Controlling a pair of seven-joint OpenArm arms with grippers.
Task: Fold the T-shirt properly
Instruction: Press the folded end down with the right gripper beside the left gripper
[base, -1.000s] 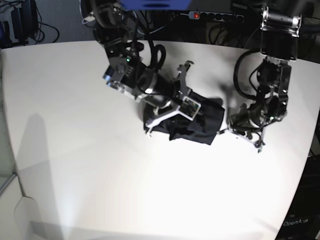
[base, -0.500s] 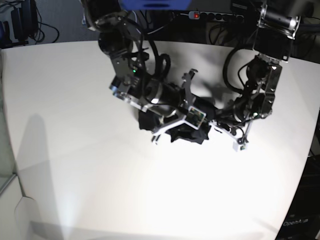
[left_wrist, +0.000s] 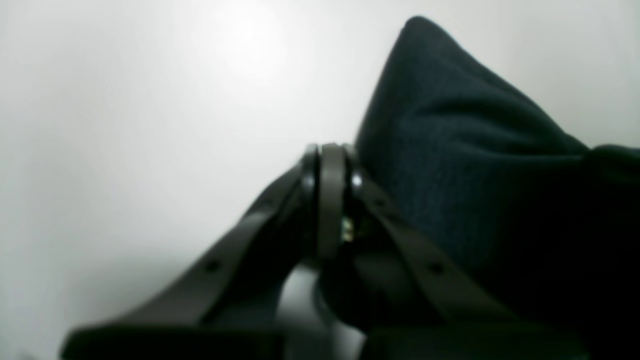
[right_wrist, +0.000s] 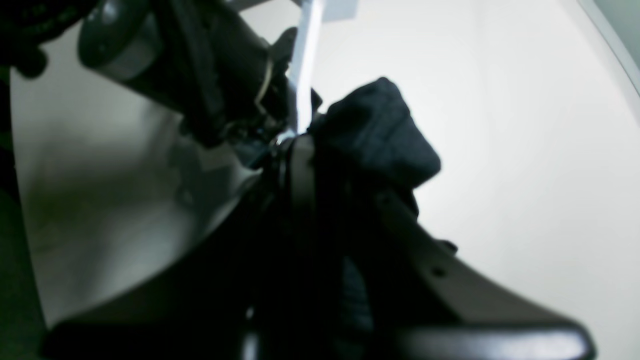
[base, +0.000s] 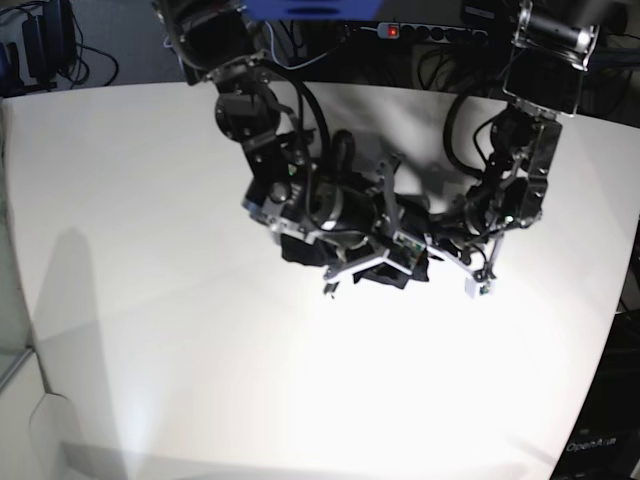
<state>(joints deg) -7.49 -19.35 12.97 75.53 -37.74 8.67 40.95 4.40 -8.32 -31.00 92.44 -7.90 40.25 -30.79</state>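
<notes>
Two arms are crowding in over the middle of the white table (base: 150, 300), and between them the T-shirt (base: 388, 272) is sitting as a small dark bunch. In the base view only scraps of the black cloth are peeking out under the right gripper (base: 385, 262), which is lying across the top of it. Through the right wrist camera its jaws are pinching a wad of the black fabric (right_wrist: 380, 135), which is bulging out beside the tip. The left gripper (base: 468, 272) is pressing in against the bundle's edge from the other side; its wrist view is showing the jaws pressed together at the tip (left_wrist: 327, 165), with a peaked fold of cloth (left_wrist: 450, 150) rising just beside them rather than between them
</notes>
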